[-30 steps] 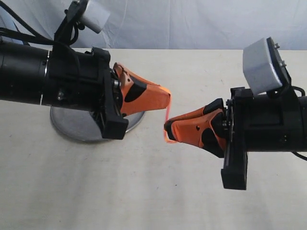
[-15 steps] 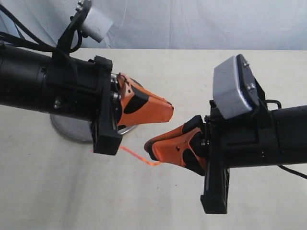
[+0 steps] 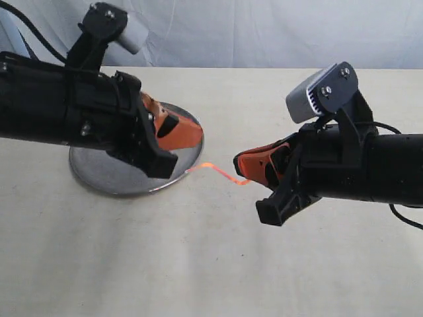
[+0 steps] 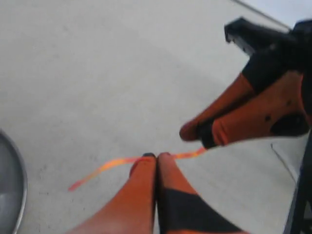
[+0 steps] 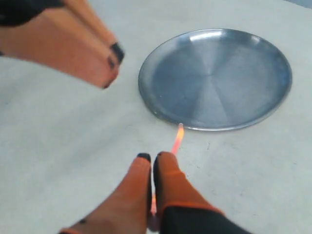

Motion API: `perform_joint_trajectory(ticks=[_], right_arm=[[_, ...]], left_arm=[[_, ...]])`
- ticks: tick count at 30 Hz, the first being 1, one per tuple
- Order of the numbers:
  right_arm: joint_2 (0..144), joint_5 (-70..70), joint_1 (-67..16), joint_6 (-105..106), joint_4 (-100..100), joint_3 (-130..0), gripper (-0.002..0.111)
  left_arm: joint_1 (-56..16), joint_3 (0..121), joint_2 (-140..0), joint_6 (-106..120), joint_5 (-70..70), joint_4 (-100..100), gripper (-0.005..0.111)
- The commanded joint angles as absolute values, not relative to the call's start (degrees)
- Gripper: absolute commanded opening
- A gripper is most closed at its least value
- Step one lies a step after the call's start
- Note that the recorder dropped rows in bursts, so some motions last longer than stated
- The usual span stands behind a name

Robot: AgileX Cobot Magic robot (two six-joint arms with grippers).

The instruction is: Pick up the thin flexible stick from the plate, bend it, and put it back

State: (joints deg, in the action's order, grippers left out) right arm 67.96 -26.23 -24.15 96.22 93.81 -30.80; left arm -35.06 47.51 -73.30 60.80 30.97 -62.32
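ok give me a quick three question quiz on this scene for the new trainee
1. True or false: the left hand grips the stick.
2. Where is the stick's free end relative to the plate? A) over its middle B) by its rim C) far from it, behind the right hand
3. In the exterior view, is the stick straight or kinked?

Key:
1. False. Only the right hand grips it; the left hand is shut with nothing in it.
2. B
3. Kinked
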Motion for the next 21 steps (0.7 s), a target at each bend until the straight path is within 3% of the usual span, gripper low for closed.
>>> perform_joint_trajectory(ticks=[1,4,8,15,21], right_arm=[[67.92,-25.98,-24.06,95.96,98.91,-31.08,-0.001],[67.92,-32.36,-24.06,95.96,99.59,-31.08,-0.001],[67.92,-37.31,-24.06,95.96,99.95,-31.08,-0.001],[67.92,-43.57,-24.06,95.96,99.95,-31.25,-0.001],[67.92,-47.20,-24.06,95.96,99.95,-31.25,-0.001]], left_arm=[[-34.82,47.47,-72.77,51.45,38.60,-48.69,0.013],[-34.93,47.47,-72.77,51.45,39.59,-48.31,0.044],[-34.93,47.47,-73.55,51.45,42.47,-45.81,0.062],[-34.93,47.25,-73.96,51.34,43.96,-43.92,0.064],[-34.93,47.25,-73.96,51.02,43.84,-42.39,0.056]])
